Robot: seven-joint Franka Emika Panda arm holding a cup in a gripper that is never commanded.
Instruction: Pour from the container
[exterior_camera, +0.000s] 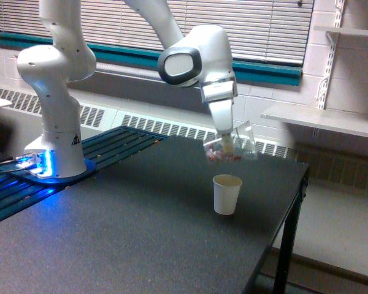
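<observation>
Window blinds and a radiator run behind our dark counter [141, 233], where a paper cup [227, 194] stands upright. We hold the clear cup [229, 147] just above that paper cup, tilted, with brownish bits gathered at its low side. Our fingers [226, 142] pinch the clear cup's wall. To pour well, we judge we should set the lip directly over the paper cup's mouth, then tip slowly so nothing scatters past its rim.

A cream-white paper cup [227, 194] stands upright on the dark table [141, 233].
</observation>
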